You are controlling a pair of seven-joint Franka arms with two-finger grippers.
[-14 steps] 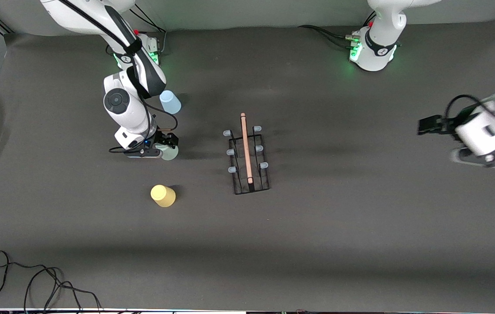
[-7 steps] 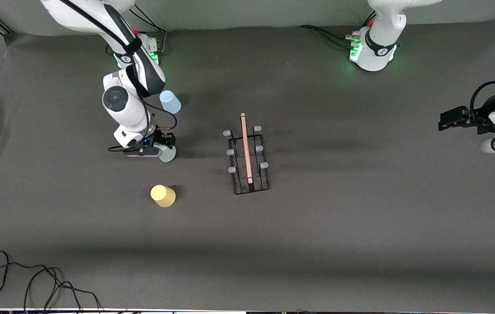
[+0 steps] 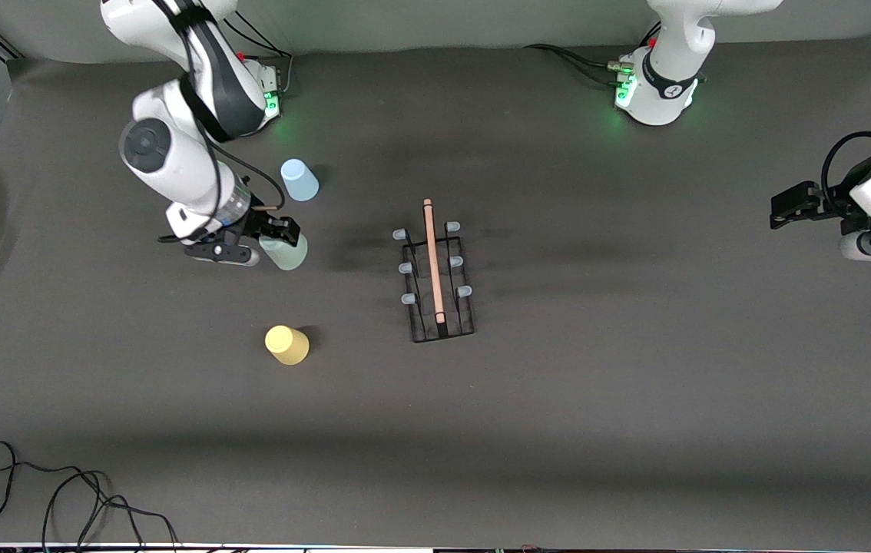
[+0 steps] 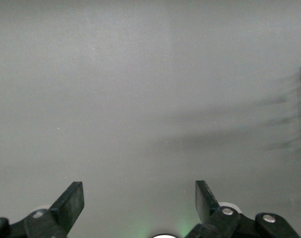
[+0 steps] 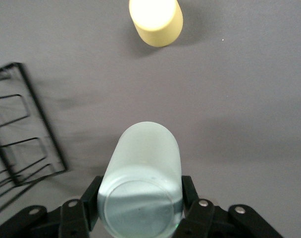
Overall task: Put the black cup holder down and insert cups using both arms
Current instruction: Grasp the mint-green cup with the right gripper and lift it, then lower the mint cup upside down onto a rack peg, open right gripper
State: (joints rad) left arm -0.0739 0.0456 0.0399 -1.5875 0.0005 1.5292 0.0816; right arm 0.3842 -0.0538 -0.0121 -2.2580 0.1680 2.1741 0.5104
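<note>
In the front view, your right gripper (image 3: 276,240) pinched the grey-green cup (image 3: 284,252) and carried it off the table (image 3: 635,399), over the right arm's end. The black cup holder (image 3: 438,280) stood mid-table, toward the left arm's end from that cup, its wooden rod running toward and away from the front camera with capped pegs on both sides. You had bare table between cup and holder. The blue cup (image 3: 299,180) stood farther from the camera than the holder, the yellow cup (image 3: 287,345) nearer. The right arm was plainly the closer one; your left gripper (image 3: 783,209) waited over the table's edge at its own end.

In the left wrist view, its fingers (image 4: 71,203) were spread wide over bare table.

In the right wrist view, both pads clamped the grey-green cup's walls, with the holder's wire frame (image 5: 22,139) beside it and the yellow cup (image 5: 156,20) well apart.
</note>
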